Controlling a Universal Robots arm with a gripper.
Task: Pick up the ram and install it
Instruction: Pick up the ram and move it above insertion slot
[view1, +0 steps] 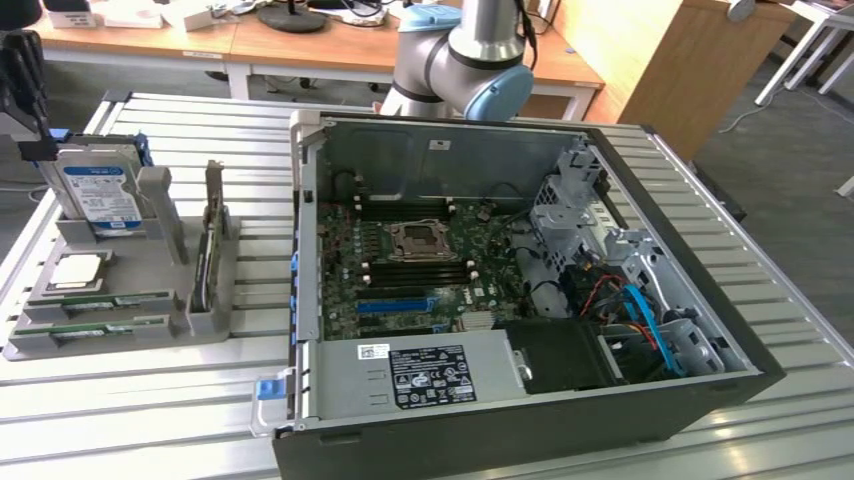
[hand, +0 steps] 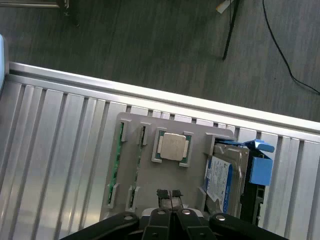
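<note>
Two rams (view1: 100, 300): lay in the tray (view1: 207, 320), at the exterior view's left.
Gripper (hand: 170, 193): closed, empty, above tray.
Progress: none; neither was lifted or installed.

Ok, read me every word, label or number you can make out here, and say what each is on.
No text here can be read.
The blue and white label on the upright silver hard drive: too small.
The black label on the grey metal power supply box: print blurred.
The white sticker beside it: too small.
The small sticker on the computer case's back wall: too small.
</note>
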